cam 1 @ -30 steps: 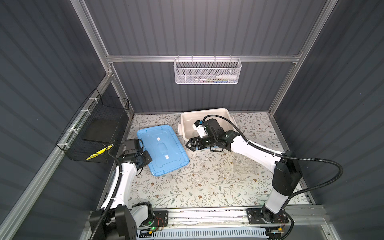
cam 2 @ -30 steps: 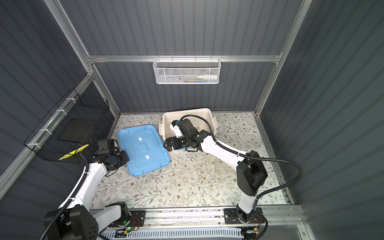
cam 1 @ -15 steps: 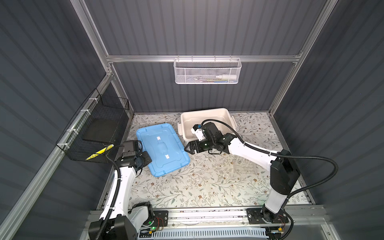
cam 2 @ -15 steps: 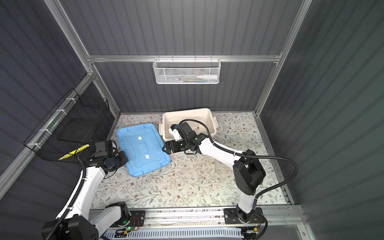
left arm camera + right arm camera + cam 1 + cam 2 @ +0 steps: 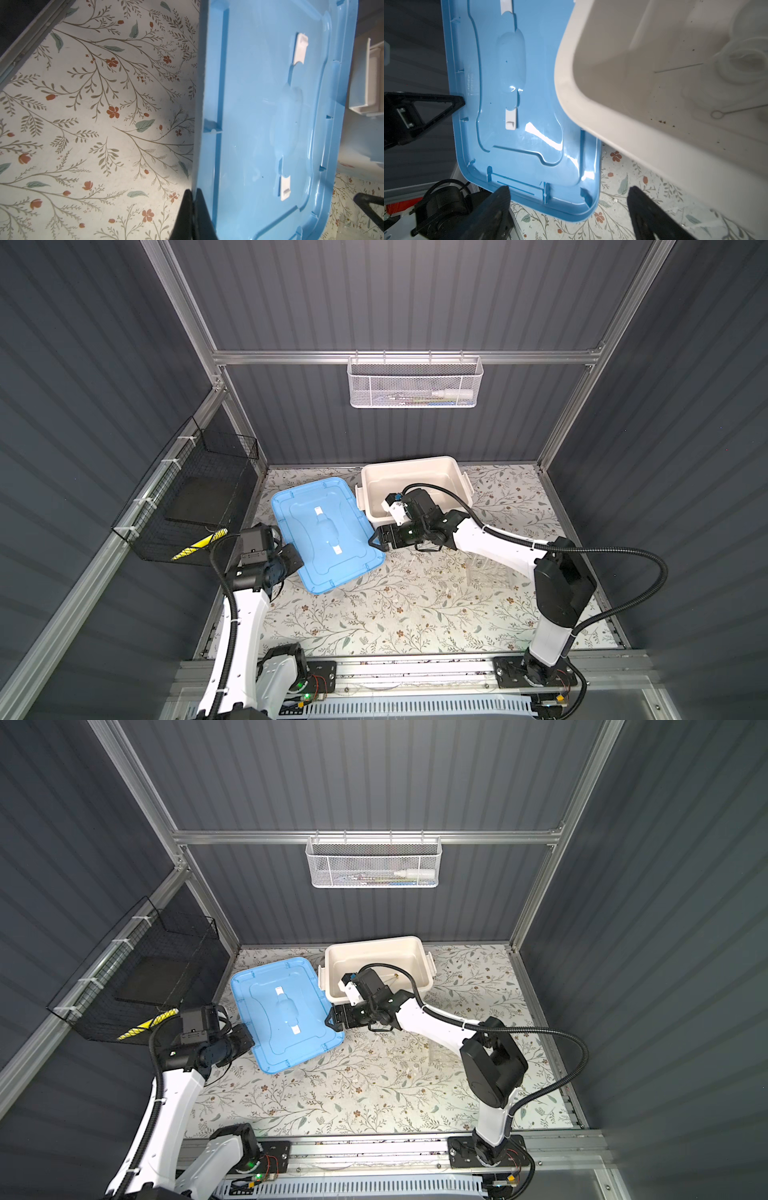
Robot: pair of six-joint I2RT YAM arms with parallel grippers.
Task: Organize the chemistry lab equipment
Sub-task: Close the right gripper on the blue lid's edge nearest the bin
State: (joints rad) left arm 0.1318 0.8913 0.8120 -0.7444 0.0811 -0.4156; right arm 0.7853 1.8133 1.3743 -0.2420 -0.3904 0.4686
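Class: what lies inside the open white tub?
A thin rod with a looped end and a blurred clear round item lie in the white tub; the right arm hides its near corner in both top views.

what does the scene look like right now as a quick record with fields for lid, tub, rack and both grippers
blue lid: off the tub, held up beside it
white tub: open, at the back of the table
left gripper: shut on the lid's edge
right gripper: open, at the lid's opposite edge, gripping nothing
clear tube rack: on the table, right of the lid
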